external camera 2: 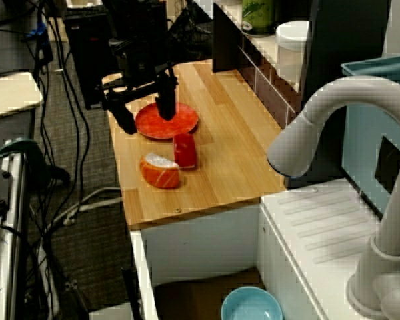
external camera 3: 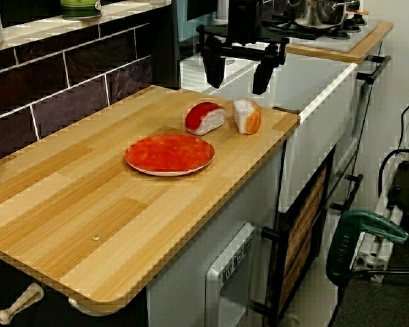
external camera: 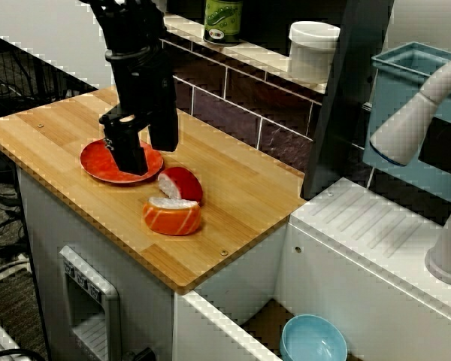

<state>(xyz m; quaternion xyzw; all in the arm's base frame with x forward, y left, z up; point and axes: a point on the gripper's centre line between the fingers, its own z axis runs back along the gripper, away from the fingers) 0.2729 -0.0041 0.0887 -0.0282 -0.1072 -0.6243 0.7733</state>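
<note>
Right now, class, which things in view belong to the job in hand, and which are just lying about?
In hand: end effector, open, nearest the red plate; red sushi piece; orange sushi piece.
Lying about: green can; white jar; blue bowl; faucet.

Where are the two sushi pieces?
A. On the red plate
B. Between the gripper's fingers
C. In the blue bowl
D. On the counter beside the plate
D: the red sushi and the orange sushi lie on the counter beside the plate, which has nothing on it.
</note>
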